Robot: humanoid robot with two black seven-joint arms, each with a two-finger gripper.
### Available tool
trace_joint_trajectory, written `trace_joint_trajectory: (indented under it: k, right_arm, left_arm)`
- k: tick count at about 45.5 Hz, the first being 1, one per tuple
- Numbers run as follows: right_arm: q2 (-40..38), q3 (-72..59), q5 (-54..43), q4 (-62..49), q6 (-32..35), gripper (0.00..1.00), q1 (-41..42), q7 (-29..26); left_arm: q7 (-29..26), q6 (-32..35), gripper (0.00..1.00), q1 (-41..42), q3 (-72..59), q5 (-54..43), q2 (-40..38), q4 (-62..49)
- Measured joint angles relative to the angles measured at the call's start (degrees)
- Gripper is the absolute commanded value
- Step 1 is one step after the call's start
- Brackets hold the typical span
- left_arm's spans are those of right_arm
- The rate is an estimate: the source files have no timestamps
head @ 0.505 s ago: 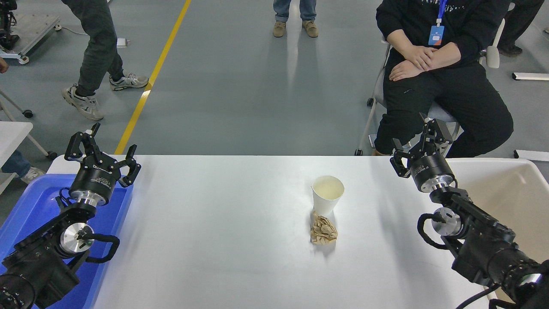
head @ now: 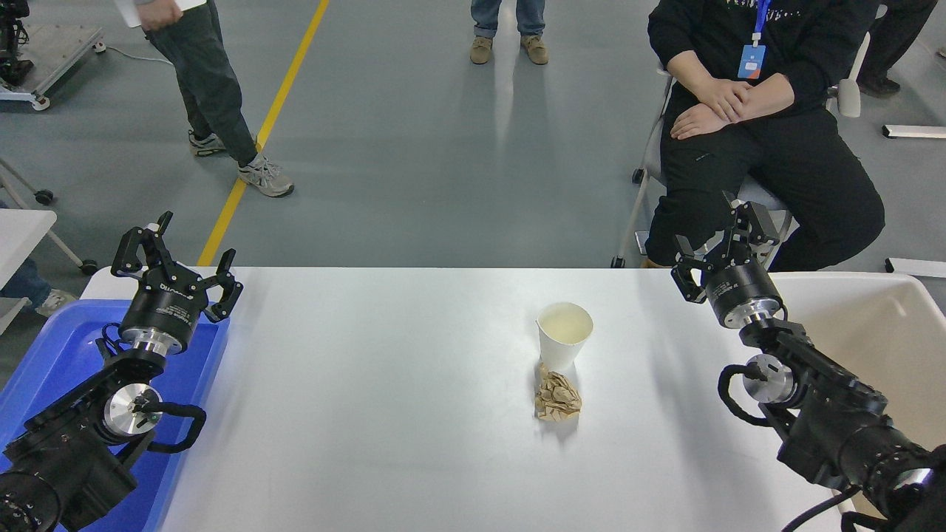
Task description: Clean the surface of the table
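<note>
The white table surface (head: 384,384) fills the lower half of the head view. A white paper cup (head: 564,334) stands upright right of its middle, with a crumpled brown paper ball (head: 557,397) touching its near side. My right gripper (head: 720,244) is open and empty above the table's far right edge, well right of the cup. My left gripper (head: 171,251) is open and empty, parked at the far left over the blue tray.
A blue plastic tray (head: 52,355) sits at the table's left end, a beige bin (head: 879,325) at its right end. A seated person in black (head: 768,111) is just beyond the far right edge. Other people stand on the floor further back.
My right gripper has not moved. A person walking at the top left has stepped to the right. The cup and paper ball have not moved.
</note>
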Motion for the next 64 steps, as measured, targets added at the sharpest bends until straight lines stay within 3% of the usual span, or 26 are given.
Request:
trace_joint_trajectory:
  k: [64]
  right_arm:
    - [-2.7, -1.1, -0.4, -1.5, 0.9, 0.99, 0.8, -0.4]
  left_arm:
    - [0.0, 0.0, 1.0, 0.0, 0.0, 0.0, 0.0, 0.0]
